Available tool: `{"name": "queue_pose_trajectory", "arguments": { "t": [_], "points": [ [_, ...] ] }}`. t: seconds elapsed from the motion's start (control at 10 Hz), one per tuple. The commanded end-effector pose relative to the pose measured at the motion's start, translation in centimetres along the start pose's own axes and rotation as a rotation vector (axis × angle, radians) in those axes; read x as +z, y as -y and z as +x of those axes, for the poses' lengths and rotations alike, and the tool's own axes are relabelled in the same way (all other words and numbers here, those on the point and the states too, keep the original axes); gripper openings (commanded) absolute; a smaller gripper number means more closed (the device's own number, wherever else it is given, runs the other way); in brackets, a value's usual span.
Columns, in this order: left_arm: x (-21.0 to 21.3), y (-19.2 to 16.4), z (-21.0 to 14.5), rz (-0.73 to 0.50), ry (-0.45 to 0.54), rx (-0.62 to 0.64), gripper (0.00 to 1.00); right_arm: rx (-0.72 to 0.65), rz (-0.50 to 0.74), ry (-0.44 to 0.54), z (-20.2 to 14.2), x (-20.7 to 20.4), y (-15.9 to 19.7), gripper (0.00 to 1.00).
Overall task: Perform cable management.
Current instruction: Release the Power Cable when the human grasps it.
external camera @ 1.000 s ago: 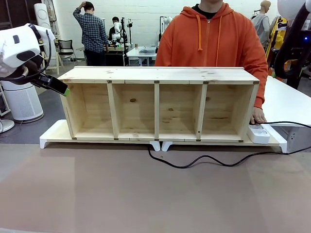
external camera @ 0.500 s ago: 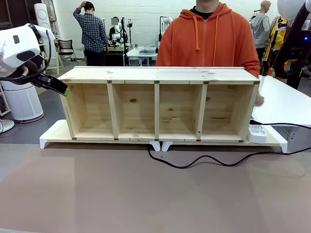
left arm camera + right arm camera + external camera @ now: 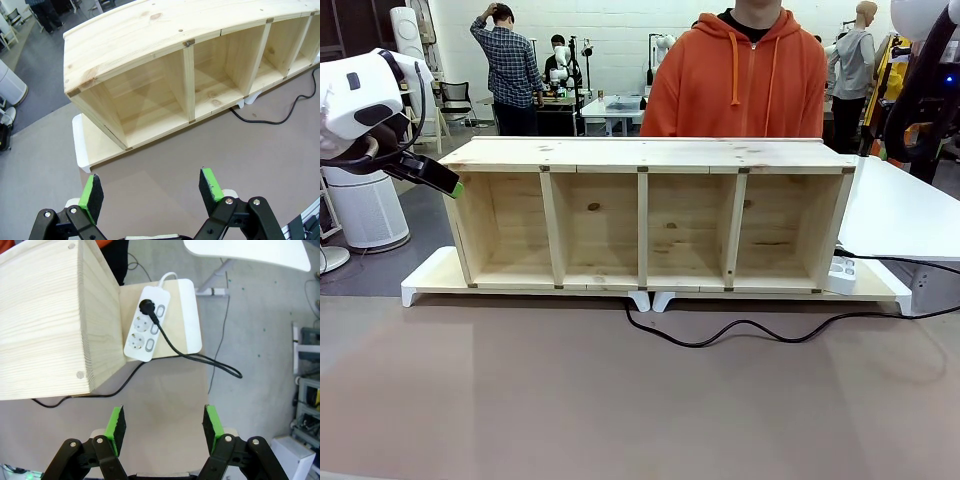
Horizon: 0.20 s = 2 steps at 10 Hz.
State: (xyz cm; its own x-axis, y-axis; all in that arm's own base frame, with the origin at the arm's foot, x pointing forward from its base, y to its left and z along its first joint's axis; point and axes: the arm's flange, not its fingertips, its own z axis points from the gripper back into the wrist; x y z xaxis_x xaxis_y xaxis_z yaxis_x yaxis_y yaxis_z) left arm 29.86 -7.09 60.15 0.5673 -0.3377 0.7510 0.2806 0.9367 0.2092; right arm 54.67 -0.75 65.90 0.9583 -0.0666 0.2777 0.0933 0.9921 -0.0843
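Note:
The cable (image 3: 750, 328) is a thin black cord that comes out from under the middle of the wooden shelf (image 3: 650, 155) and snakes right across the brown tabletop. In the right wrist view the cable (image 3: 172, 345) is plugged into the white power strip (image 3: 147, 324), which lies on the riser beside the shelf's end (image 3: 50, 315). The power strip (image 3: 842, 272) sits at the shelf's right foot. My right gripper (image 3: 164, 423) hangs open above it, apart from it. My left gripper (image 3: 150, 189) is open above the table before the shelf's left end (image 3: 150, 45), and my left gripper (image 3: 452, 186) hovers at the shelf's top left corner.
A person in an orange hoodie (image 3: 740, 80) stands behind the shelf, hands out of sight. White risers (image 3: 425, 280) carry the shelf. A white table (image 3: 900, 210) stands at the right, and a white cylinder (image 3: 365, 205) on the floor at the left.
The person's hand has left the power strip and drawn back behind the shelf. The strip now lies a little closer to the shelf's end. Both arms are still.

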Motion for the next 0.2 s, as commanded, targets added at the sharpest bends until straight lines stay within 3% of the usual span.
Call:
{"name": "queue_pose_trajectory", "arguments": {
  "t": [0.0, 0.1],
  "points": [
    [-0.11, 0.0, -0.05, 0.001, 0.008, 0.011, 1.0, -0.003, 0.007, -0.001, -0.01, -0.03, 0.01, 0.8],
    [-0.11, 0.0, -0.05, 0.001, 0.008, 0.011, 1.0, -0.003, 0.007, -0.001, -0.01, -0.03, 0.01, 0.8]
  ]
}}
